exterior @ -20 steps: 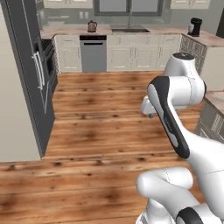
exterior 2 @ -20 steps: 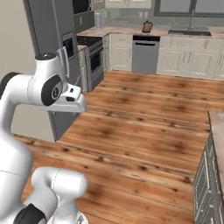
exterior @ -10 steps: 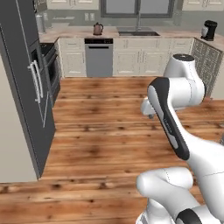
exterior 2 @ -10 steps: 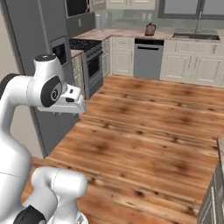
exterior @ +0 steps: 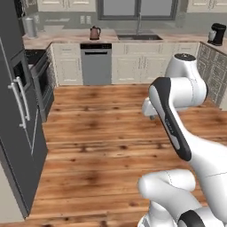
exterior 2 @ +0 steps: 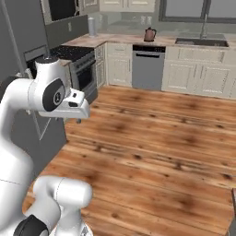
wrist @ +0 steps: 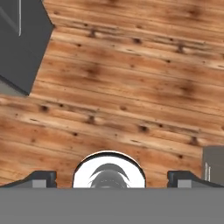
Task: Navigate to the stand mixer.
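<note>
Stand mixer: on the counter at far right in the left base view.

Left base view, counters: copper kettle (exterior: 94,33) beside the sink (exterior: 139,37), steel dishwasher (exterior: 95,64) below, small black stand mixer (exterior: 217,34) at far right, the target.

Left base view, hazards: tall dark fridge (exterior: 17,133) and oven (exterior: 42,80) close along the left; wood floor (exterior: 97,133) open ahead.

Left base view, arm: gripper (exterior: 148,108) tucked in front of the elbow, above the floor, holding nothing.

Right base view, landmarks: same kettle (exterior 2: 150,34) and dishwasher (exterior 2: 148,67); stove (exterior 2: 76,53) and paper towel roll (exterior 2: 91,26) in the left corner.

Right base view, arm: gripper (exterior 2: 78,115) carried beside the oven front, apart from it.

Hand view, gripper: (wrist: 112,179) fingers spread wide, empty, aimed down at the floor (wrist: 131,87); dark fridge corner (wrist: 19,43) at upper left.

Doing it well, as a judgement: turn the base toward the far right counter, make for the boxy black head over a silver bowl, keep the arm folded and clear of the fridge and oven, stop square to the counter.
</note>
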